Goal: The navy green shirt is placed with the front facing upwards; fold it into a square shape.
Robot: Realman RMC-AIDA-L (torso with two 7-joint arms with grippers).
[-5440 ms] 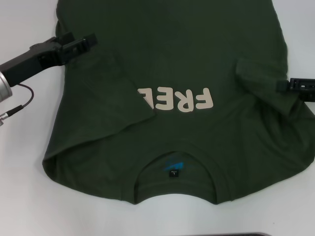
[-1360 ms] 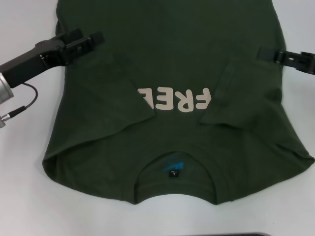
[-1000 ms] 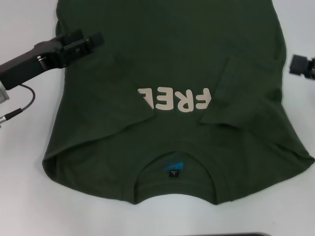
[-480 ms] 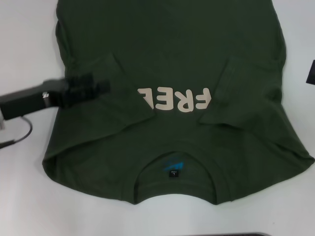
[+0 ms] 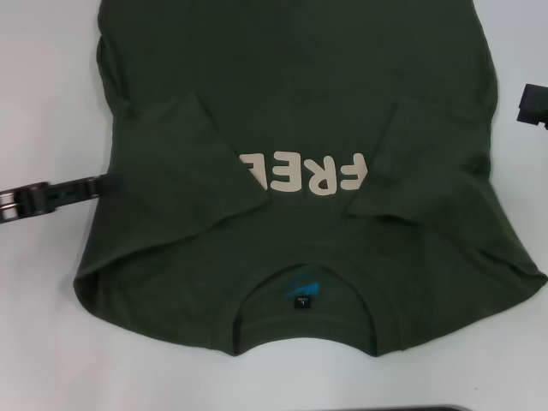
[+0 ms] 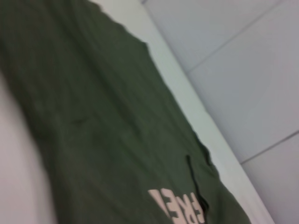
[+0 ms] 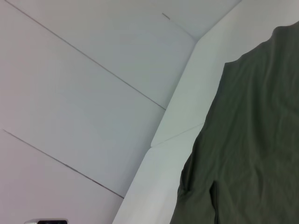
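Both sleeves of the navy green shirt [image 5: 295, 171] lie folded inward; it fills the frame's centre, long axis vertical, collar at the bottom. The left gripper [image 5: 81, 188] at mid-left touches its edge; the right gripper [image 5: 533, 104] sits upper right, apart. Neither's jaw opening can be told.

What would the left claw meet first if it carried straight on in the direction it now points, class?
Most likely the navy green shirt. The left claw lies at the shirt's left edge and points across it towards the folded-in sleeve. Its height above the cloth is unclear.
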